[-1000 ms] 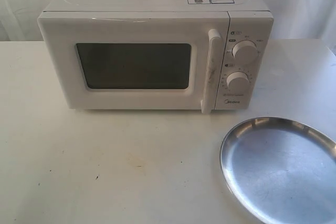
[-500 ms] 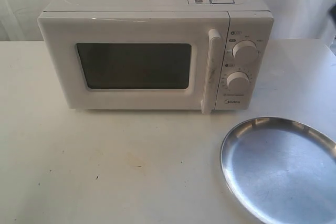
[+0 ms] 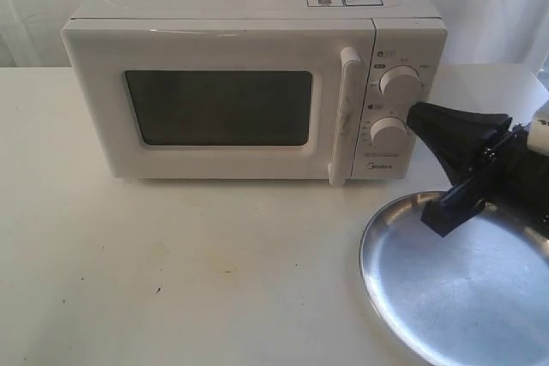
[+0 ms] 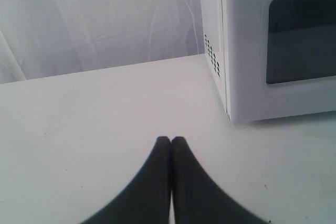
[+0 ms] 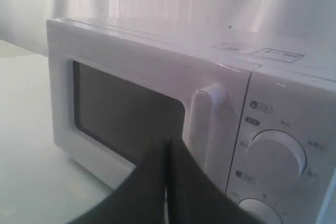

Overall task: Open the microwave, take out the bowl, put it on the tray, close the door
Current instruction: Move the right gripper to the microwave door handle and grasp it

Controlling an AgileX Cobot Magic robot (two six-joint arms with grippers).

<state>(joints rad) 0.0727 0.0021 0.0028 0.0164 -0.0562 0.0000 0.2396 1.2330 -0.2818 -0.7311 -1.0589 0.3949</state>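
The microwave [image 3: 254, 83] stands on the table [image 3: 171, 272] with its door [image 3: 219, 105] flush. The right gripper [image 3: 413, 114], fingers pressed together, hangs above the tray [image 3: 429, 297] near the lower knob [image 3: 389, 133]. The left gripper [image 4: 171, 140], also pressed together, hovers over the table beside the microwave's side.

Microwave [image 3: 240, 15]: white casing, white knobs. Door [image 3: 214, 100]: white frame, dark grey-brown window, white bar handle [image 3: 346, 113]. Tray [image 3: 455, 289]: shiny silver. Right gripper [image 3: 429, 165]: matte black. Surface [image 3: 171, 272]: off-white, faintly speckled.
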